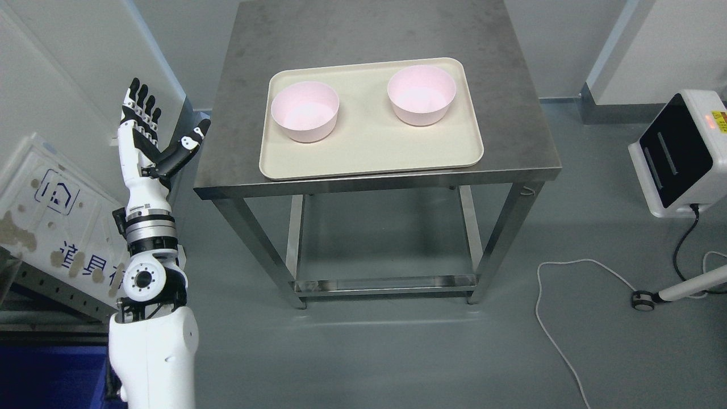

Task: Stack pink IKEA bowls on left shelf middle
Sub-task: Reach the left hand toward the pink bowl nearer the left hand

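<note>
Two pink bowls stand apart on a cream tray (369, 153) on a steel table (238, 165). The left pink bowl (305, 111) sits near the tray's left side, the right pink bowl (421, 95) near its far right corner. Both are upright and empty. My left hand (156, 122) is raised to the left of the table, off its edge, with fingers spread and nothing in it. It is well short of the left bowl. The right arm does not show.
A white panel with a blue logo (51, 216) leans at the far left beside my arm. A white and black device (684, 153) stands on the floor at the right, with a white cable (554, 318) trailing across the floor. The table has a low crossbar.
</note>
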